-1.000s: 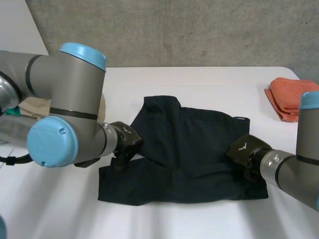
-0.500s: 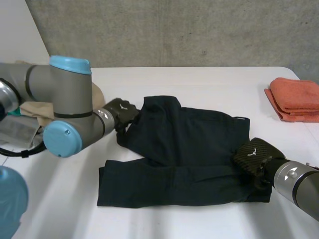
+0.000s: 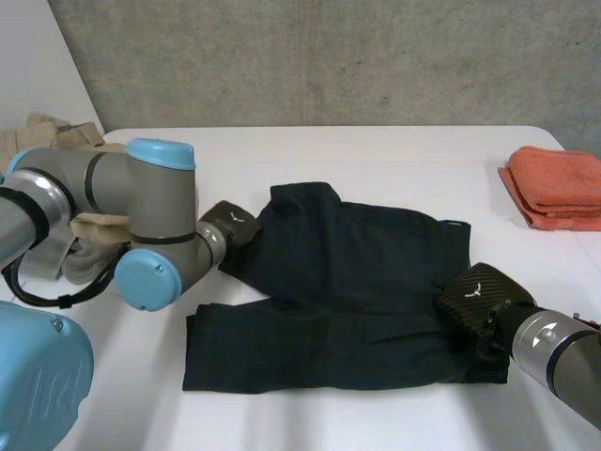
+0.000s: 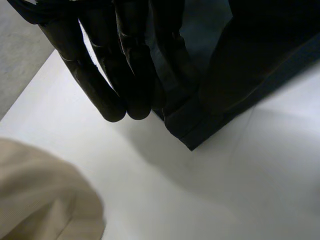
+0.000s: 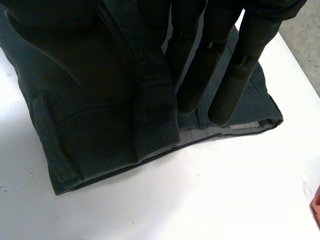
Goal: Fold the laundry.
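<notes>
Two robot hands clamped on dark shorts (image 3: pixel 347 282) spread over the white surface (image 3: pixel 376 155).
Left robot hand (image 3: pixel 232 225) pinching a left-side corner, right robot hand (image 3: pixel 474 299) gripping the right edge; folded orange towel (image 3: pixel 559 188) well apart.

Spread across middle of table (image 3: pixel 376 150): shorts (image 3: pixel 357 282). Pinched at left edge by left hand (image 3: pixel 230 224), at near right corner by right hand (image 3: pixel 474 296). Far right: folded towel (image 3: pixel 556 183). Left: clothes heap (image 3: pixel 99 225).
</notes>
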Controlling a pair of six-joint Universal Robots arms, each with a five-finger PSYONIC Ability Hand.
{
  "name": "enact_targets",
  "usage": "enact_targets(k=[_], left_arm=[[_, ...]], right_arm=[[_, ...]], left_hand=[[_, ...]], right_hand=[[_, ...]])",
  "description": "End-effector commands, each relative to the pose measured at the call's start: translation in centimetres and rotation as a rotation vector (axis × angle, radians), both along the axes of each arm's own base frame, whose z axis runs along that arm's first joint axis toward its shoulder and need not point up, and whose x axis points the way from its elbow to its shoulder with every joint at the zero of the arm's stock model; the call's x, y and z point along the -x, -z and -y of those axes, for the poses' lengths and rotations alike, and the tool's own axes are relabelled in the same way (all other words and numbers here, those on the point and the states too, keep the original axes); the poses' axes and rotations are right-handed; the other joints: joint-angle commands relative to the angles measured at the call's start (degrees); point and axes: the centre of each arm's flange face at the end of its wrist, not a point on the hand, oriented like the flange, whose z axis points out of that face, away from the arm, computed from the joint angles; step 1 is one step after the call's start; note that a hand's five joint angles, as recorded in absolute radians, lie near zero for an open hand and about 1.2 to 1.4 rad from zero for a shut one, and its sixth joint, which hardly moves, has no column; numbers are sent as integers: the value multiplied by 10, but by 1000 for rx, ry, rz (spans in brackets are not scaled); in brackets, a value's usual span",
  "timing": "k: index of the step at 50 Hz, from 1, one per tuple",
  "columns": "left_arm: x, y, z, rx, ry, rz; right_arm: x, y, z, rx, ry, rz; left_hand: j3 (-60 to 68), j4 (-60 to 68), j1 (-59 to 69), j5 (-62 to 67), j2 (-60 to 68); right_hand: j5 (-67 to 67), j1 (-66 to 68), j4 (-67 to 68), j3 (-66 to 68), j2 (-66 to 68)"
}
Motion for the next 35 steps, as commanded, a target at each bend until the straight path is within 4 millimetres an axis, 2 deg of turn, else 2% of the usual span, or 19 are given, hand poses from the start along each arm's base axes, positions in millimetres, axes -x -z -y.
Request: enact_targets(k=[1, 6, 13, 16, 17, 20, 21, 24, 25, 27, 28, 31, 35], left_arm=[[-12, -5, -11, 16, -107, 97], [-18, 0, -18, 23, -175, 163], [-12, -3, -23, 41, -174, 157], [-11, -13, -25, 53, -168, 132], [-12, -23, -25, 65, -176, 108], [-16, -38, -27, 77, -197, 66], [-20, -50, -31, 80, -212, 36], [-26, -64, -41, 70, -217, -6], [-30, -71, -50, 54, -204, -29], [-33, -75, -62, 22, -181, -47], [-34, -76, -74, -13, -144, -62], [-36, -72, -91, -75, -88, -75], [-35, -51, -115, -191, 0, -61]], right_arm=[[-1, -2, -3, 1, -3, 5], [-5, -1, -7, 2, -22, 3], [-5, 0, -8, 0, -26, -4], [-5, 0, -7, 4, -21, -5], [-4, -1, -6, 5, -14, -5], [-2, -2, -4, 7, -5, 0], [-2, -2, -4, 8, -4, -1], [-2, -2, -3, 9, -2, 0], [-2, -2, -3, 9, -2, 0], [-2, -2, -3, 7, -2, 0], [-2, -2, -3, 7, 0, 0], [-2, -2, -3, 9, -2, 0], [-2, -3, -3, 14, -1, 3]], left_hand=[[120, 116, 137, 139, 116], [120, 116, 137, 139, 116], [104, 99, 121, 122, 99], [-158, -162, -141, -139, -162], [-229, -233, -212, -210, -233], [-330, -334, -313, -311, -334], [-403, -408, -387, -385, -408], [-411, -415, -394, -392, -415], [-411, -415, -394, -392, -415], [-409, -414, -392, -391, -414], [-411, -415, -394, -392, -415], [-411, -415, -394, -392, -415], [-394, -399, -377, -376, -399]], right_hand=[[117, 159, 113, 112, 136], [117, 159, 113, 112, 136], [117, 159, 113, 112, 136], [117, 159, 113, 112, 136], [117, 159, 113, 112, 136], [117, 159, 113, 112, 136], [117, 159, 113, 112, 136], [117, 159, 113, 112, 136], [117, 159, 113, 112, 136], [117, 159, 113, 112, 136], [117, 159, 113, 112, 136], [117, 159, 113, 112, 136], [117, 159, 113, 112, 136]])
